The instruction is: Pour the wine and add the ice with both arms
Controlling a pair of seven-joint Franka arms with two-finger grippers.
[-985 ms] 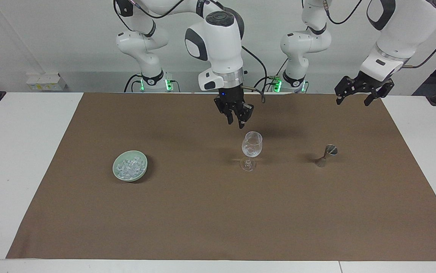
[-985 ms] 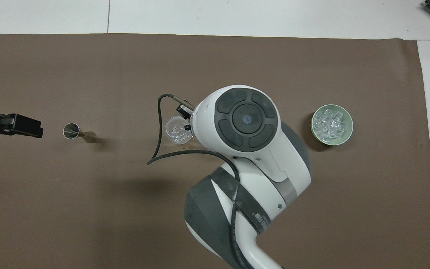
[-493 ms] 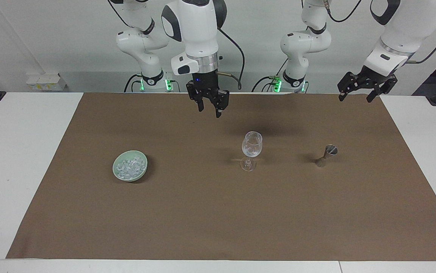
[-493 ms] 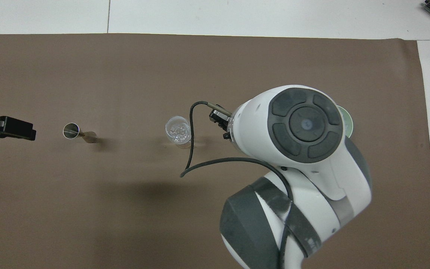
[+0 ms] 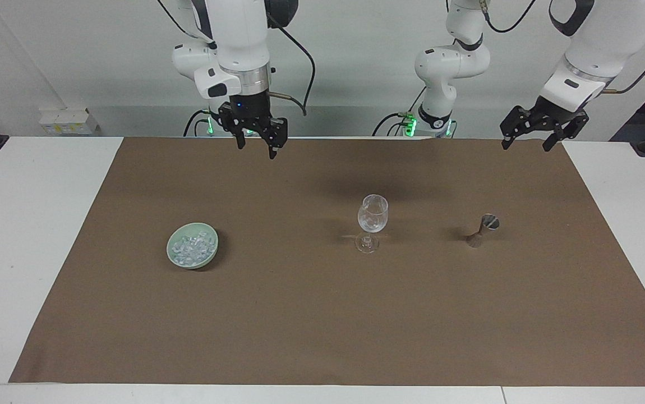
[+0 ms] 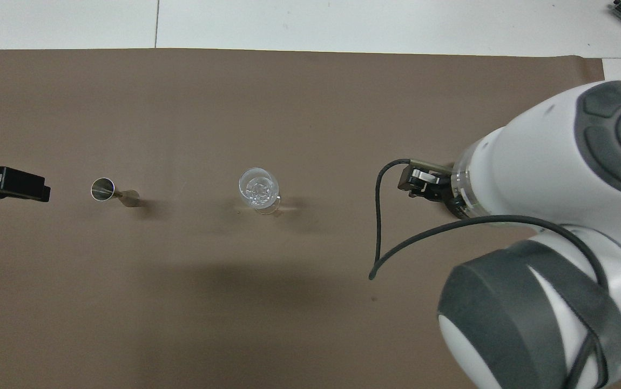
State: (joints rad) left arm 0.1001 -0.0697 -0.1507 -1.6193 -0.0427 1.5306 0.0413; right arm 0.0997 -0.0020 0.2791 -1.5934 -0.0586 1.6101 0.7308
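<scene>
White table (image 5: 31,235) under brown mat (image 5: 322,314), pale wall at robots' end. Right arm (image 5: 238,39) raised, right claw (image 5: 255,134) spread wide, empty, over mat between glass and bowl. Left arm (image 5: 597,45) waits, left claw (image 5: 541,126) wide, empty, over mat beside jigger. Green bowl (image 5: 174,259) toward right arm's end, ice (image 5: 191,247) heaped inside. Wine glass (image 5: 372,221) upright mid-mat, ice pieces inside. Metal jigger (image 5: 483,229) beside glass, toward left arm's end.
</scene>
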